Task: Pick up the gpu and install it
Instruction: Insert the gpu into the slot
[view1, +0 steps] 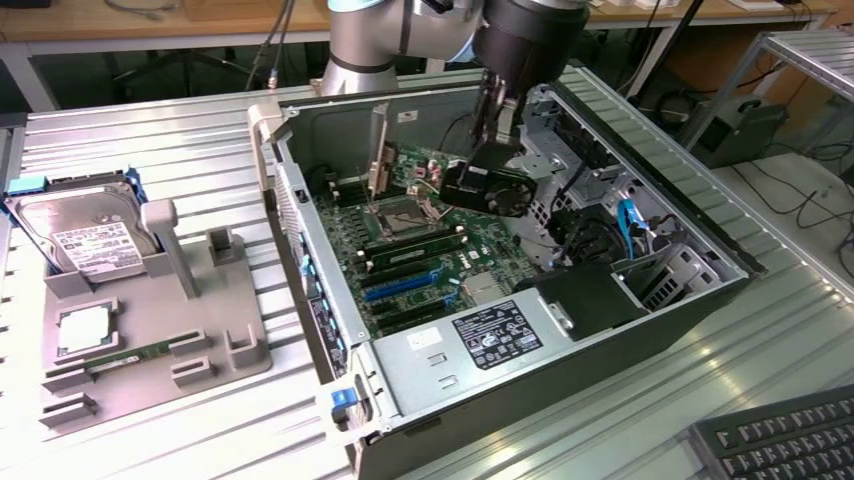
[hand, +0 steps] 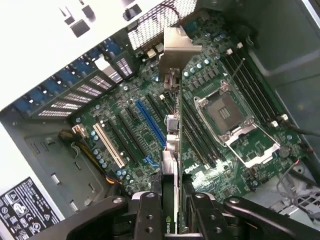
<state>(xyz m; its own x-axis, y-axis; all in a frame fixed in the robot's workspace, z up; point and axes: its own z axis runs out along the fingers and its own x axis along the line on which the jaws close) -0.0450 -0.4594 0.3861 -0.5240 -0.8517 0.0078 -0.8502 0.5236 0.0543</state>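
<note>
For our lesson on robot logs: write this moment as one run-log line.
gripper: shut on gpu | gpu: edge-on over motherboard | place: inside open case | seated in slot: cannot tell

I see the arm (view1: 363, 40) standing at the far side of the scene and reaching forward and down. Its black wrist section (view1: 534, 40) hangs steeply, carrying the gripper (view1: 483, 188) low, near the middle of the exterior view. In the wrist view the gripper (hand: 172, 212) points away from the camera. Its two black fingers (hand: 148, 212) stand parallel and are pressed against either face of the gpu (hand: 174, 145), which is held edge-on between them.
</note>
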